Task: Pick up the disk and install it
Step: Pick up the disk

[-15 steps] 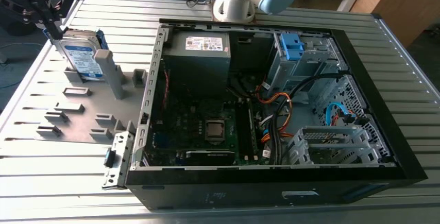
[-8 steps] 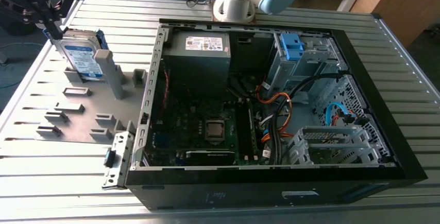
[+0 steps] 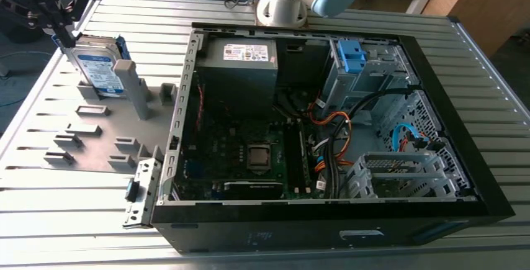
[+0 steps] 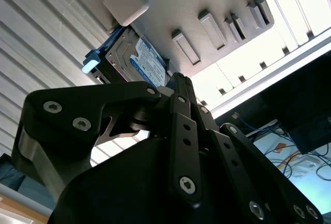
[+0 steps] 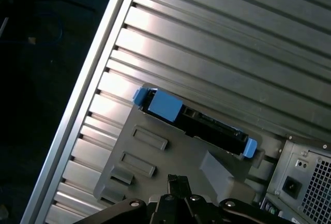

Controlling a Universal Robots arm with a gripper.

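Observation:
The disk (image 3: 94, 64) stands on its edge in a grey holder plate (image 3: 99, 149) at the exterior view's left, label side showing, with blue rails along its sides. My gripper (image 3: 64, 34) hangs just above the disk's far upper corner, fingers together and nothing between them. In the first wrist view the disk (image 5: 192, 121) shows edge-on with its blue rail ends, a clear gap beyond my gripper (image 5: 178, 181). In the second wrist view the disk (image 4: 147, 60) sits just past my gripper (image 4: 178, 77).
An open black computer case (image 3: 488, 202) lies to the exterior view's right of the holder, with a grey power-supply box (image 3: 240, 56), a blue bracket (image 3: 350, 59) in the drive cage, and orange and blue cables (image 3: 331, 127). A grey post (image 3: 126, 81) stands beside the disk. Ribbed metal table (image 3: 66, 195).

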